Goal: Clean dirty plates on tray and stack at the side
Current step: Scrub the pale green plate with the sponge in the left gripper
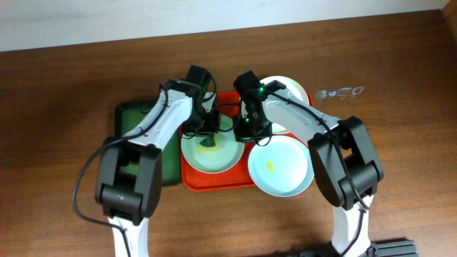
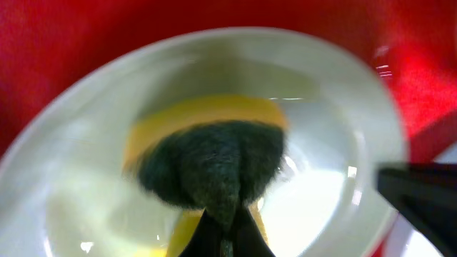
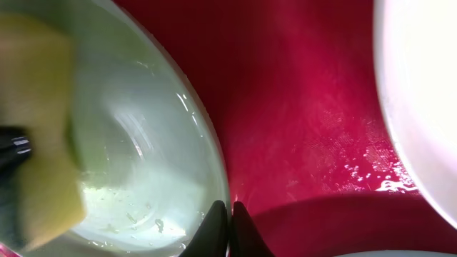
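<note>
The pale green plate (image 1: 214, 158) lies on the red tray (image 1: 214, 180). My left gripper (image 1: 208, 140) is shut on a green-and-yellow sponge (image 2: 211, 160) and presses it onto the plate's (image 2: 86, 185) middle. My right gripper (image 1: 245, 133) is shut on this plate's right rim (image 3: 207, 153); the sponge also shows in the right wrist view (image 3: 36, 150). The pale blue plate (image 1: 282, 168), with a yellow smear, overlaps the tray's front edge. The cream-white plate (image 1: 289, 91) sits at the tray's back right corner, also in the right wrist view (image 3: 421, 107).
A dark green tray (image 1: 132, 128) lies left of the red tray, partly under my left arm. A small clear object (image 1: 343, 91) lies on the wooden table at the back right. The red tray floor (image 3: 300, 107) between the plates looks wet.
</note>
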Motion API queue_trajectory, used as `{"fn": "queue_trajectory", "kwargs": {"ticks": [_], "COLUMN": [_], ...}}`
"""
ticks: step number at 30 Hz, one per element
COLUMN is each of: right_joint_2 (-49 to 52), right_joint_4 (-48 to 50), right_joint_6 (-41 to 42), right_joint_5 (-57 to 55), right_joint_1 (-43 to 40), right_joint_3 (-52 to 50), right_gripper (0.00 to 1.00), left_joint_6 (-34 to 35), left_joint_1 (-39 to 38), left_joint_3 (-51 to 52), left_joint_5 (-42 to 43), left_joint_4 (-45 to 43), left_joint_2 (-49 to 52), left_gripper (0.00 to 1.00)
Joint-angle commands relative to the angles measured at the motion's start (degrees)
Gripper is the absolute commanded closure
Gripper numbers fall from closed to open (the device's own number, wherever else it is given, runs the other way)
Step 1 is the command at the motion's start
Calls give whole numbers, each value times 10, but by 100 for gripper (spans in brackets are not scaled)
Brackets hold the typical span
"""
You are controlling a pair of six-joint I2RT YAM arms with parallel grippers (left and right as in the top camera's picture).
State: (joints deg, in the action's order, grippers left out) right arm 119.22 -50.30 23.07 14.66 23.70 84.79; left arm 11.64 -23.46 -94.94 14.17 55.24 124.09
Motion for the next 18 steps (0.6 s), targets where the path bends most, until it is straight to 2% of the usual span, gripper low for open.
{"fn": "queue_trajectory", "kwargs": {"ticks": [1,6,13,14,16,18], "right_joint_2": [1,1,1,1,1,1], "right_joint_4": [2,1,-13,-9,-7,-6], "right_joint_6": [-1,-1,-1,-1,-1,-1], "right_joint_5": [19,19,19,19,19,19], "right_joint_1": [7,7,7,7,7,7], "right_joint_3": [-2,-2,-2,-2,-2,-2], "right_gripper": [96,96,96,89,55,54], "left_joint_6": [4,3,42,42,42,42], "left_joint_1": [11,10,10,9,7,1], "left_joint_3": [-17,7,70,72,78,88], "left_joint_5": [-30,-111,-109,-101,-90,-91], "left_joint_4": [6,16,-28,-27,-28,-28], "left_joint_2": [-89,-69,-29,-17,-10,-9], "left_gripper": [100,100,100,100,100,100]}}
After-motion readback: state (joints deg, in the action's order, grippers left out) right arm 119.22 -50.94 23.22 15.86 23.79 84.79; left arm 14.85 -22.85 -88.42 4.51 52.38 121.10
